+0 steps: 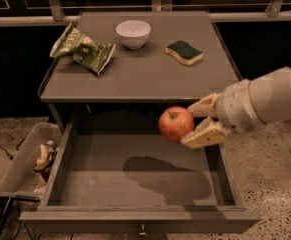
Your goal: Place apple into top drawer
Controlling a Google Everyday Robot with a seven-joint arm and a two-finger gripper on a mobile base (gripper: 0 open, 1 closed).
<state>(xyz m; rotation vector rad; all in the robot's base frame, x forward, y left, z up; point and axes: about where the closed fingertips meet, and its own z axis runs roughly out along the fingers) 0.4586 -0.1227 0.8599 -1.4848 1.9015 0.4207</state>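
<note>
**Arm** [272, 96]: enters from the right edge. The forearm runs leftward and slightly downward. Its housing is white and cylindrical.

**Wrist** [235, 113]: a pale collar section joins the forearm to the gripper.

**Gripper** [189, 126]: points left. It hangs above the right half of the open drawer [100, 174], just in front of the table [135, 79] and slightly above the height of its top.

**Jaws**: one tan finger [204, 106] sits above and the other below. Both are closed on the right side of the apple [175, 124], which is held clear of all surfaces.
</note>
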